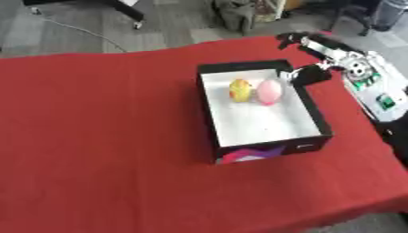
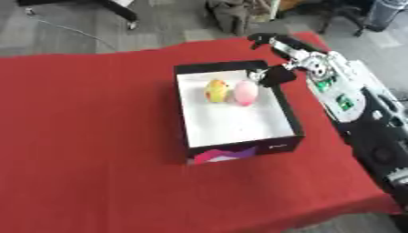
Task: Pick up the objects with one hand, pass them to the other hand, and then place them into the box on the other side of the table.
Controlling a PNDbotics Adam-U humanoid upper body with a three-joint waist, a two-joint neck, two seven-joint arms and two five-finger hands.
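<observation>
While I am monitoring the left eye view, the black box (image 1: 263,136) is sitting on the red table (image 1: 95,136), holding a yellow object (image 1: 240,89) close to a pink object (image 1: 269,91) at its far end. In the right eye view, my right hand (image 2: 275,73) is hovering beside the box's far right corner; its fingers are spreading wide, holding nothing.

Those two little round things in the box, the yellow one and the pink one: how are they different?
The yellow object is yellow with some orange on it; the pink object is plain pale pink. The yellow one lies to the left, nearer the box's middle; the pink one lies to the right, nearer the right wall by the robot's right hand. Both are small and rounded, lying side by side at the far end of the box.
</observation>
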